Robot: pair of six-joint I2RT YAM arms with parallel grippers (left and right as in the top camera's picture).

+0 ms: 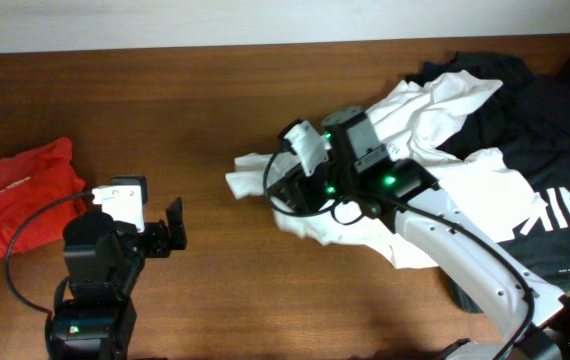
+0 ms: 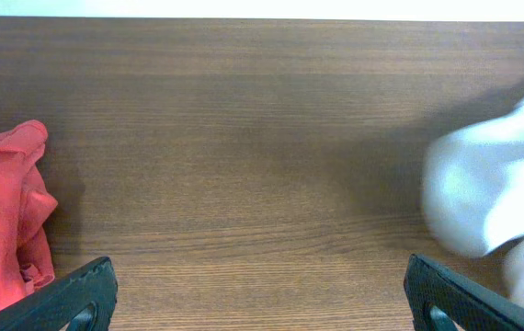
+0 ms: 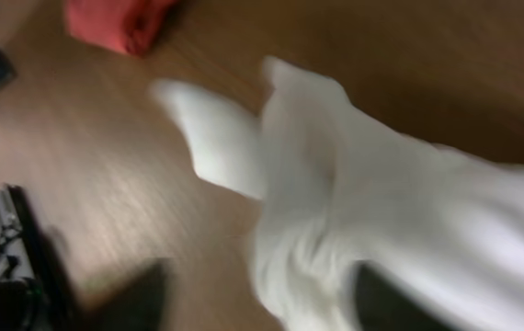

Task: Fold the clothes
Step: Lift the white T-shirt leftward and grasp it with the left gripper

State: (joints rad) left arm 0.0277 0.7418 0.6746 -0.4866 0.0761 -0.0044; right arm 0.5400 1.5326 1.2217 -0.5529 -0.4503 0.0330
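Jaws gaped on my left gripper (image 1: 175,227), lower left, and my right gripper (image 3: 264,285), stretched mid-frame over the crumpled white cotton T-shirt (image 1: 465,175).

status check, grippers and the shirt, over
Left gripper open and empty. Right gripper jaws apart above the white T-shirt, crumpled, unfolded. Part of it lies on a black shirt.

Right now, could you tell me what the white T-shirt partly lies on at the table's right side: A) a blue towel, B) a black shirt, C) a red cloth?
B: the white T-shirt lies crumpled over the black shirt; the red cloth lies apart at far left.
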